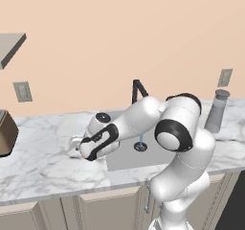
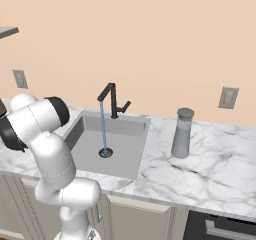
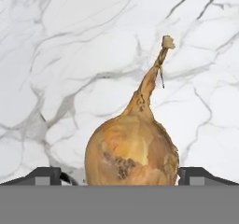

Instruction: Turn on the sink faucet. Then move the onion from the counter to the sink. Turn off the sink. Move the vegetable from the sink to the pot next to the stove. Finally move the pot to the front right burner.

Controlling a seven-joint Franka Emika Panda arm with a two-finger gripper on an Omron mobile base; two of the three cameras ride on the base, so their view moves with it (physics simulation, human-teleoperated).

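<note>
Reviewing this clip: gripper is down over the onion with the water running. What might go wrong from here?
1. The onion is a rounded bulb lying on smooth marble counter between the open fingertips; closing off-centre may squirt it sideways.
2. Its thin stem points away from the gripper, so a shallow grip might catch only papery skin.
3. The sink faucet streams into the sink; a drop from height may bounce or splash.
</note>
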